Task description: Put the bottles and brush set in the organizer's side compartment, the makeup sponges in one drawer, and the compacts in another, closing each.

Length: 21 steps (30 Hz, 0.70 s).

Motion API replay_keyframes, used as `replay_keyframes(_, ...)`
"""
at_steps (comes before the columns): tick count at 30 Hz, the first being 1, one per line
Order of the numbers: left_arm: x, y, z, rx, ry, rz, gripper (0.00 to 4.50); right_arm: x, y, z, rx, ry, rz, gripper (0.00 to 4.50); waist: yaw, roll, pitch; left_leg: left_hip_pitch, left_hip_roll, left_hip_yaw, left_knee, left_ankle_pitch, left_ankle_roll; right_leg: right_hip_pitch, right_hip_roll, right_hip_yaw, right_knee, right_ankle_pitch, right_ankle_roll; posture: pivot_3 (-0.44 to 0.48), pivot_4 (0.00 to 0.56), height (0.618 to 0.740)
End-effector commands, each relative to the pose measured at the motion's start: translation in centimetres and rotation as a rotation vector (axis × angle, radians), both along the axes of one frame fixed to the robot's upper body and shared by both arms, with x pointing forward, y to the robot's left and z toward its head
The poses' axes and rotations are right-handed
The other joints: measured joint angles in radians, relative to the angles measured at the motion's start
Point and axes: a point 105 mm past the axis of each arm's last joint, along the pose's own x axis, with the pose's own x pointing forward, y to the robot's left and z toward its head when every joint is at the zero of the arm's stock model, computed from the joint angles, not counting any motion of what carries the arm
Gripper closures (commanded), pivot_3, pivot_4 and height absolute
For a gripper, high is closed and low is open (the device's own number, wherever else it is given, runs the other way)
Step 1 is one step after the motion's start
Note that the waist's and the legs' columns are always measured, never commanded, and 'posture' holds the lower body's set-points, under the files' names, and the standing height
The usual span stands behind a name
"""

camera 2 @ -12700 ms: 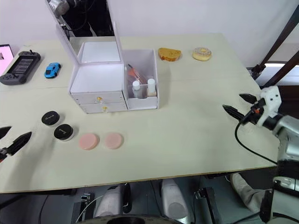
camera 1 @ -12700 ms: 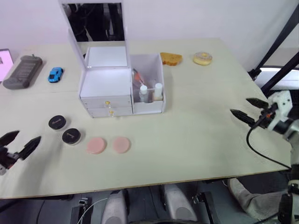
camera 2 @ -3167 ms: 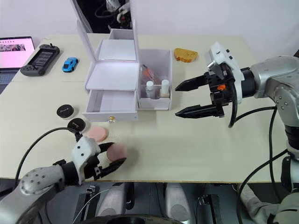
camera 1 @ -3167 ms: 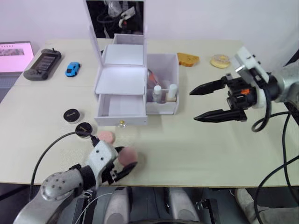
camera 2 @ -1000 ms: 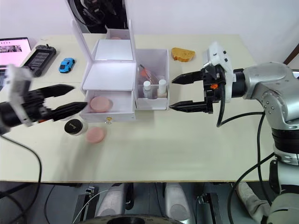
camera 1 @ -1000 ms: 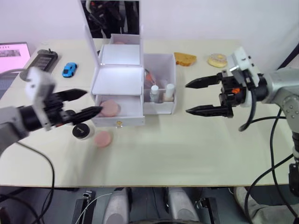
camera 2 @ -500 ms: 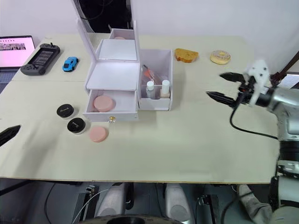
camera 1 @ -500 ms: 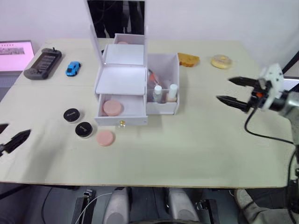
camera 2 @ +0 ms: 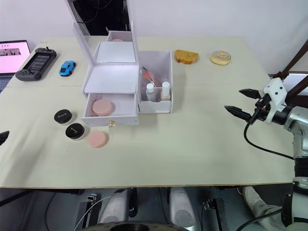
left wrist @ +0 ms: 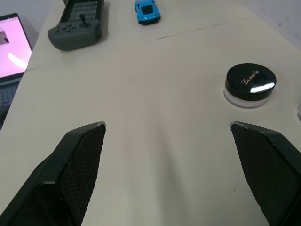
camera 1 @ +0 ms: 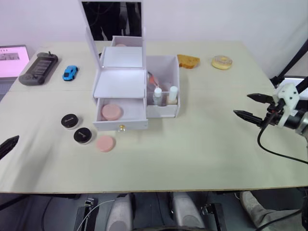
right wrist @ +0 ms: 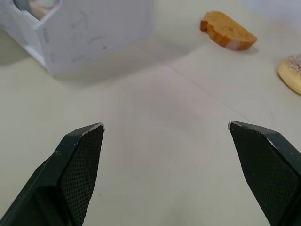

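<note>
- one organizer [camera 1: 126, 91] at mid desk [camera 1: 202, 149], mirror lid upright, upper drawer [camera 1: 120, 113] pulled out toward the front edge, lower drawer shut.
- two bottles [camera 1: 164, 95] standing in the side compartment [camera 1: 163, 77], at the organizer's right end; one brush set [camera 1: 153, 80] leaning behind them in the same bin.
- two makeup sponges: one [camera 1: 111, 111] lying inside the pulled-out drawer, one [camera 1: 106, 143] flat on the desk just in front of the drawer, to its left.
- two compacts [camera 1: 77, 128] on the desk left of the drawer, side by side, near the loose sponge but apart from it; one compact [left wrist: 249, 84] ahead of the left tool in the left wrist view.
- left tool [left wrist: 169, 141] low over the desk's left edge, fingers spread wide, nothing between them.
- right tool [camera 1: 252, 107] over the right side of the desk, near its right edge, well apart from the organizer, fingers spread, empty.
- far side of the desk: one handheld console [camera 1: 38, 69], one blue toy car [camera 1: 70, 73], one bread slice [camera 1: 188, 61], one donut [camera 1: 222, 62]; laptop screen [camera 1: 10, 54] at the left edge.
- broad bare stretch of desk along the front edge and between organizer and right tool.
</note>
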Motion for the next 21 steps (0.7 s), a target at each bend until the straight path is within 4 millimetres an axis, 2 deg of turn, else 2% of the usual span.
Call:
replay_keyframes(1, 0.1, -3.2, -0.1, 0.023, 0.001, -0.102, 0.02, -0.1, 5.1, 3.2, 0.037, -0.071, 0.165, 0.00, -0.005, 0.000, 0.000, 0.000, 0.000, 0.001, 0.000, 0.000, 0.000, 0.000, 0.000, 0.001, 0.000, 0.000, 0.000, 0.000, 0.150, 0.738)
replay_keyframes(6, -0.3, -6.4, -0.5, 0.017, 0.011, -0.159, 0.02, -1.2, 9.5, 3.9, 0.047, -0.022, 0.341, 0.00, 0.006, 0.000, 0.000, -0.001, 0.001, 0.000, 0.000, 0.000, 0.000, 0.000, 0.000, 0.000, 0.000, 0.000, 0.000, 0.000, 0.150, 0.738)
replay_keyframes(9, -0.8, -10.0, -1.4, -0.002, 0.028, -0.230, 0.02, -2.3, 12.6, 5.0, 0.043, 0.024, 0.483, 0.00, 0.011, 0.000, 0.000, -0.001, 0.001, 0.000, 0.001, 0.000, 0.000, 0.000, 0.000, 0.000, 0.000, 0.000, 0.000, 0.000, 0.150, 0.738)
replay_keyframes(12, -1.2, -13.6, -2.3, -0.045, 0.035, -0.292, 0.02, -3.2, 13.8, 6.1, 0.033, 0.065, 0.561, 0.00, 0.014, 0.000, 0.000, -0.001, 0.001, 0.001, 0.002, 0.000, 0.000, 0.000, -0.001, 0.001, -0.001, 0.000, 0.000, 0.000, 0.150, 0.738)
replay_keyframes(17, -1.7, -17.8, -4.6, -0.095, 0.078, -0.342, 0.02, -4.7, 14.9, 6.8, 0.009, 0.135, 0.647, 0.00, 0.025, -0.001, -0.001, -0.001, 0.001, 0.000, 0.001, 0.000, 0.000, 0.000, -0.001, 0.000, -0.001, 0.000, -0.001, 0.000, 0.150, 0.738)
replay_keyframes(21, -1.5, -19.3, -5.7, -0.134, 0.076, -0.328, 0.02, -5.0, 15.0, 6.8, -0.019, 0.158, 0.652, 0.00, 0.024, -0.001, -0.001, -0.002, 0.000, 0.000, 0.002, 0.000, 0.000, 0.000, -0.001, 0.000, -0.002, 0.000, -0.001, 0.000, 0.150, 0.738)
